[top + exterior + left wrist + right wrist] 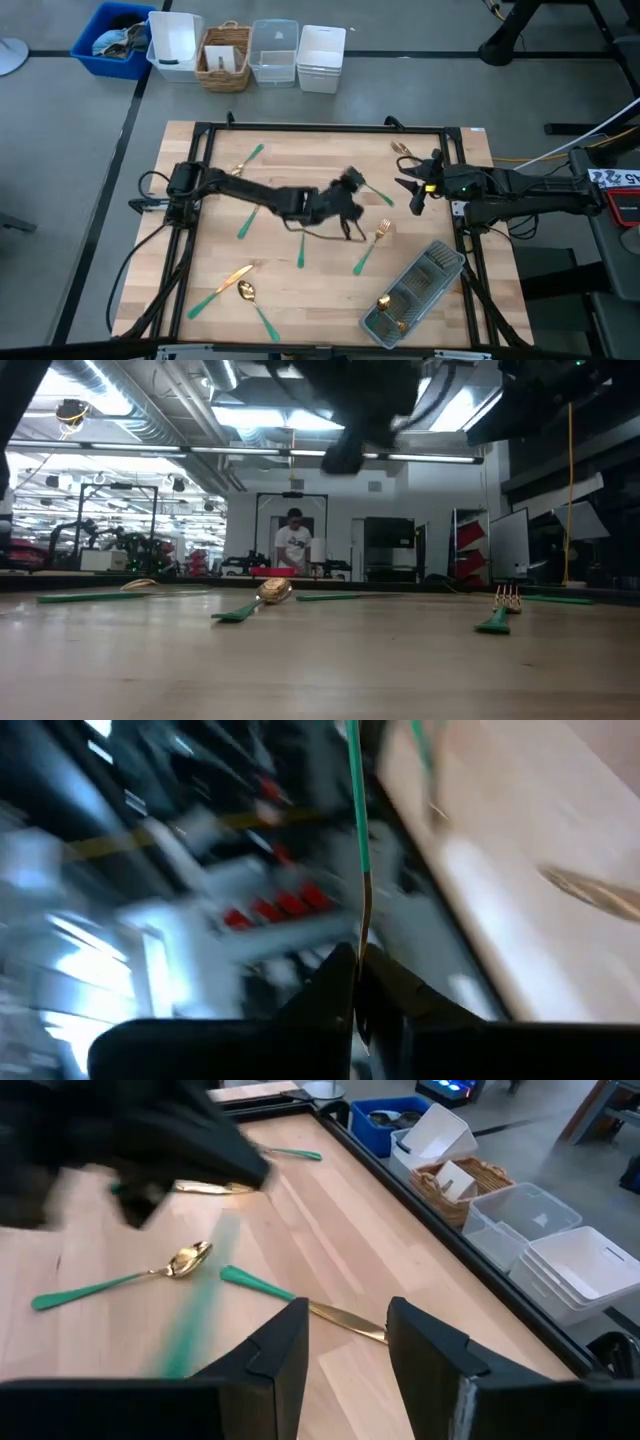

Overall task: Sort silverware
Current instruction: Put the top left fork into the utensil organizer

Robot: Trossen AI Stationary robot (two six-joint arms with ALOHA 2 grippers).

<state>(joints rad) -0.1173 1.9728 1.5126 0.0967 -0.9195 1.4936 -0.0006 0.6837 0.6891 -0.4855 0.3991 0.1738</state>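
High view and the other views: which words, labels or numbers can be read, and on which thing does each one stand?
No text can be read with certainty.
White label beside the right arm: characters too small to read.
Person's shirt in the low view: print too blurred to read.
Silverware, tray: no markings visible.

Held utensil (pixel 357 840): head hidden between fingers (pixel 330 985).

robot lab: exposed ducts (pixel 130 410), equipment racks (pixel 385 550)
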